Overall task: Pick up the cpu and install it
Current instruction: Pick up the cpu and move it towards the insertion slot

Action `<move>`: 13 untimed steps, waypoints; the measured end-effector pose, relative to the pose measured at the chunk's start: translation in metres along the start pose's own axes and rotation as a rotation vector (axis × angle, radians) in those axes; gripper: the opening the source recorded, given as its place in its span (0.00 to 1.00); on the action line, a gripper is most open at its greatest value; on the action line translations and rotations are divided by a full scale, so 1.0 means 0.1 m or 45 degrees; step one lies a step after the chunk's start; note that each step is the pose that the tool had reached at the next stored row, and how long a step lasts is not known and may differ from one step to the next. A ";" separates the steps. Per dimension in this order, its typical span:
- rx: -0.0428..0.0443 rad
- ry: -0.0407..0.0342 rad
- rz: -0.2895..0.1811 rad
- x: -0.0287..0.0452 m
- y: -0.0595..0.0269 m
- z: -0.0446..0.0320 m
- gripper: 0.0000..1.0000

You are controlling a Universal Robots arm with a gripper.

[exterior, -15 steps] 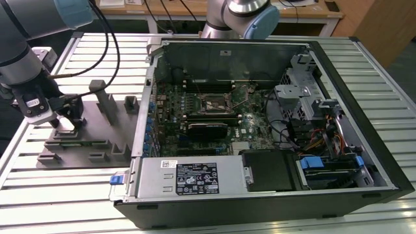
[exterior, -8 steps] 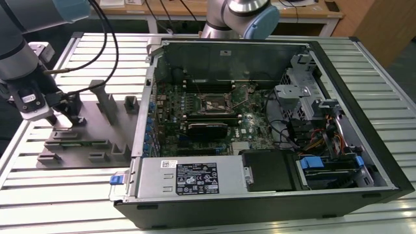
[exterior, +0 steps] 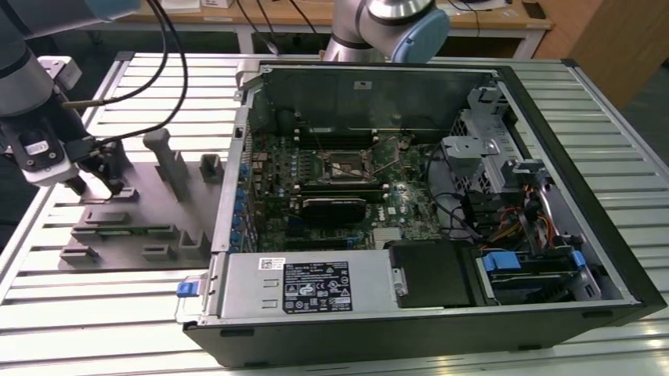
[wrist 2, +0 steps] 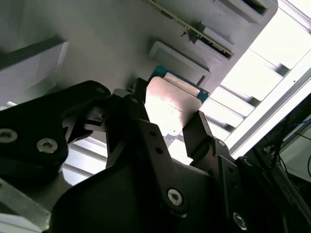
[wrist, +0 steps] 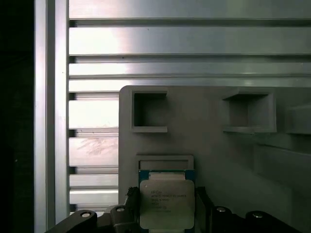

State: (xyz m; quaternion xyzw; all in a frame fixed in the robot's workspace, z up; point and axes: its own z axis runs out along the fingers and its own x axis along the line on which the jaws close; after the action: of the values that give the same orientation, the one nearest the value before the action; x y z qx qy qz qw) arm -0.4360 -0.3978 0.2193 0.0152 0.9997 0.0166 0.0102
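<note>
Two black fingers [wrist 2: 141, 131] of the claw [wrist 2: 167, 116] are closed on opposite edges of the cpu [wrist 2: 170, 102], whose silvery top plate faces the camera in both wrist views. The chip sits at the grey fixture tray [wrist: 209, 160], just beside a shallow framed recess [wrist: 165, 162] in the tray and short of two deeper square pockets [wrist: 148, 111]. Whether its underside rests on the tray surface or hangs just clear of it cannot be told.

In the exterior view the claw [exterior: 94, 184] is low over the tray's far corner, beside an upright grey post [exterior: 159, 153]. Next to the tray on the slatted aluminium counter [exterior: 616, 141] lies an open computer case [exterior: 616, 258], its motherboard socket [exterior: 350, 164] well apart from the chip.
</note>
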 end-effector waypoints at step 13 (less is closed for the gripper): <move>0.000 0.0000 0.000 -0.006 0.010 -0.292 0.54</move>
State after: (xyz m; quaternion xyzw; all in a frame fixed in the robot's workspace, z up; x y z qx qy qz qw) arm -0.4360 -0.3978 0.2485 0.0152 0.9997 0.0166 0.0102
